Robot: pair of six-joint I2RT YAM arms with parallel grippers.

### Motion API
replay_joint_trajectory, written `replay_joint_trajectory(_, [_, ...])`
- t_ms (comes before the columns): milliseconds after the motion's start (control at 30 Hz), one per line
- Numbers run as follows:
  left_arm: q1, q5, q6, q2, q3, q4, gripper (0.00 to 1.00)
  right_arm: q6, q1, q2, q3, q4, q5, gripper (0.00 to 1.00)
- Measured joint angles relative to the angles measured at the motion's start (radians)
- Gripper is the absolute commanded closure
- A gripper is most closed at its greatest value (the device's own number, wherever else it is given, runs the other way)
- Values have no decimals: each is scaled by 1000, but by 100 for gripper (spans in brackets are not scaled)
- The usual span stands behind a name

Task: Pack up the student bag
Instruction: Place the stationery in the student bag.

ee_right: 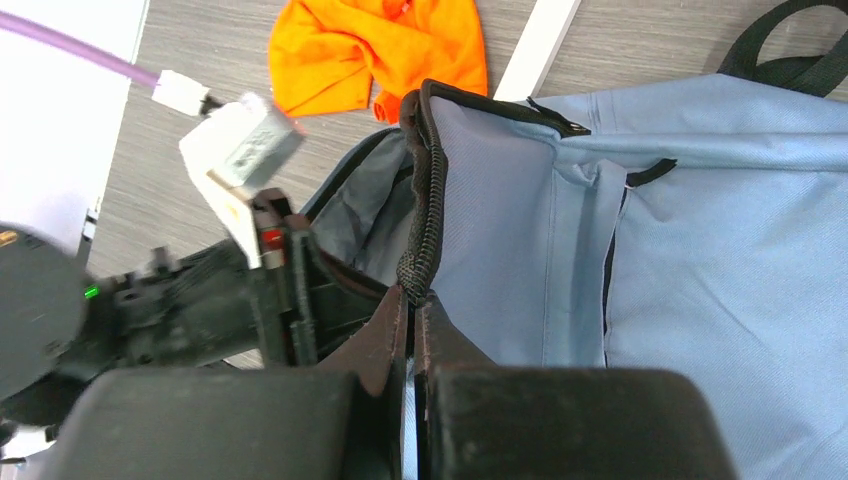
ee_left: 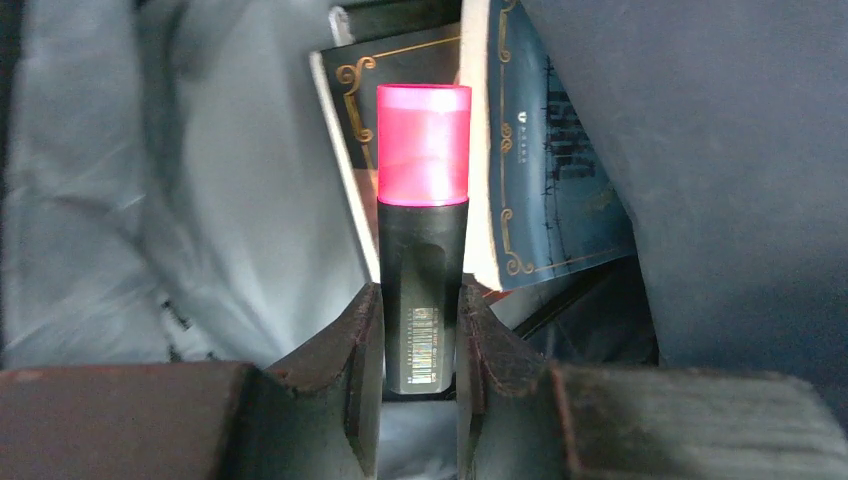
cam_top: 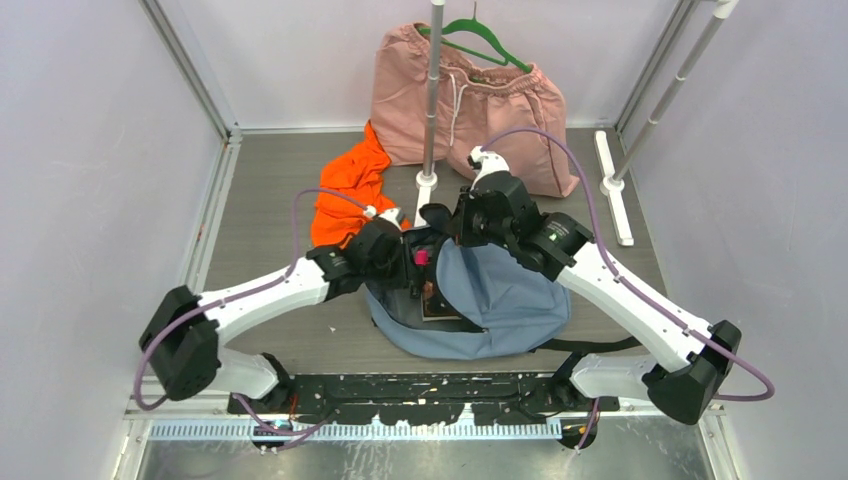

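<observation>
Holding the mouth of the student bag (cam_top: 500, 300) open, the right end effector (ee_right: 412, 305) is closed on the black zipper edge (ee_right: 425, 200) and lifts it clear; the bag itself lies on the tabletop (cam_top: 270, 230) between the two arms, just beyond their bases. The left end effector (ee_left: 420, 315) grips a highlighter (ee_left: 422, 230) low on its black barrel, pink cap pointing into the opening, where a dark book (ee_left: 545, 190) with gold ornament stands just beside it.

The pinch on the zipper edge looks thin; if the fabric slid out of it, the soft flap would likely drop across the opening and onto the highlighter. With the hold so far down the barrel, a knock of the cap against the book's page edge could tip the highlighter in the jaws; let go too shallow, it might rest on the rim or roll out onto the tabletop. A firm push inward could also drag the limp bag along rather than enter it.

From above, much of the opening shows between the arms, so its width can be judged; the bottom of the bag is out of sight, as is how deep the book sits. Whether the cap touches the book I cannot tell; the lining on the left is dim and folded. An orange garment (cam_top: 345, 195) lies near the bag, apart from it.
</observation>
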Motion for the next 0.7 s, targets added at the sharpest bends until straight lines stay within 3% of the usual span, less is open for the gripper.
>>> replay_joint_trajectory(267, [75,150,2,141,54,108,99,3,0,-43,-22,-1,22,99])
replay_joint_trajectory(367, [123,197,5,202,81,142,64,7,0,-46,-29,-2,23,99])
replay_joint_trajectory(467, [150,216,20,251,122,106,42,9,0,-46,-30,-1,22,99])
replay_joint_trajectory(567, [152,220,45,256,159,58,34,9,0,-46,-30,-2,22,99])
replay_joint_trajectory(700, [152,213,85,188,176,-2,33,9,0,-46,-30,-1,22,99])
